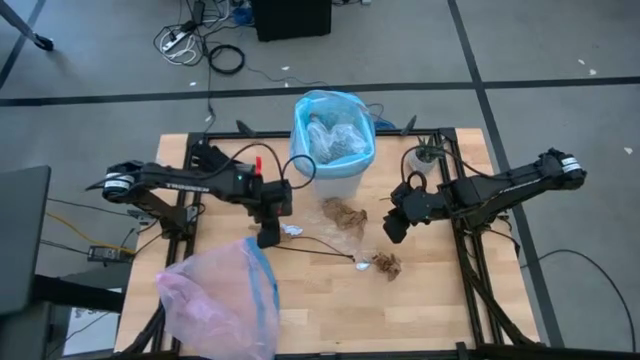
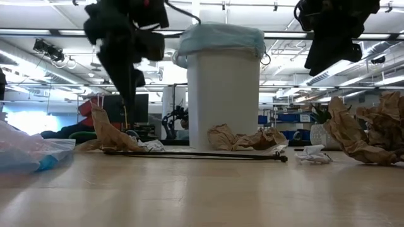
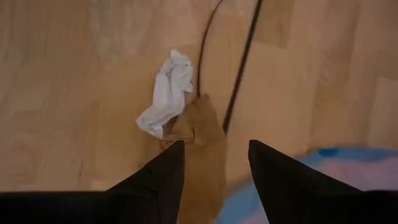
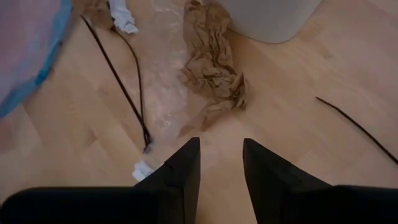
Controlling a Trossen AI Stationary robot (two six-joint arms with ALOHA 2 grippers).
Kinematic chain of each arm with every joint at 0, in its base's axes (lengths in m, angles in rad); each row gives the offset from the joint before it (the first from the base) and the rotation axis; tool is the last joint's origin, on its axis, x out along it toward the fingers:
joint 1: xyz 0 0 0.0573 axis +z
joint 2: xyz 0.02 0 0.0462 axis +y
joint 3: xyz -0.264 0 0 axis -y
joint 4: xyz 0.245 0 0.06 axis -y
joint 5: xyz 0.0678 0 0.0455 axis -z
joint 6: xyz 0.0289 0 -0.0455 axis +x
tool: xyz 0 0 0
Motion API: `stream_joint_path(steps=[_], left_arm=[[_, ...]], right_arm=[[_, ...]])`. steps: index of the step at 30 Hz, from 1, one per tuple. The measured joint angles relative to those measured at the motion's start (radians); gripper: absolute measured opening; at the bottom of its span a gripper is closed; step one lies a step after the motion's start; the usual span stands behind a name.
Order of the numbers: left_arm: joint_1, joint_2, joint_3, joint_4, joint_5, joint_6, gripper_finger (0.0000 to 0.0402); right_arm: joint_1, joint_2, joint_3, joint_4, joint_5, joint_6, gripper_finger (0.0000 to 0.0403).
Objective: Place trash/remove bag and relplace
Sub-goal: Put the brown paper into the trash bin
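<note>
Litter-collecting step: left claw [image 3: 214,165], fingers parted and empty, hangs over a brown paper scrap [image 3: 202,134] near the bin [image 1: 330,160]; it should descend and close. Right claw [image 4: 221,162] waits, parted, empty.

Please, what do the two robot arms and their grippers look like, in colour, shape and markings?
Both arms are dark, slim and jointed. The left arm bears pale lettering along its link, a light band at its outer end and a small red part near the wrist. The right arm has a light band too. Each gripper has two dark, tapering fingers.
</note>
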Motion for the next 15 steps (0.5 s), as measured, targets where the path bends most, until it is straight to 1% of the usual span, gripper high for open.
stream_joint_path(steps=[4, 9, 12, 15], left_arm=[[0.000, 0.000, -0.084, 0.118, 0.009, 0.024, 0.0202], [0.000, 0.000, -0.173, 0.192, 0.018, 0.033, 0.0248], [0.000, 0.001, -0.228, 0.279, -0.001, 0.034, 0.0277], [0.000, 0.001, -0.283, 0.410, -0.045, 0.059, 0.0296]], right_arm=[[0.000, 0.000, 0.000, 0.000, 0.003, 0.001, 0.0109], [-0.002, 0.000, 0.000, 0.004, 0.003, 0.002, 0.0109], [-0.002, 0.000, 0.000, 0.004, 0.005, 0.007, 0.0109], [-0.009, 0.000, 0.000, 0.004, 0.005, 0.008, 0.0109]])
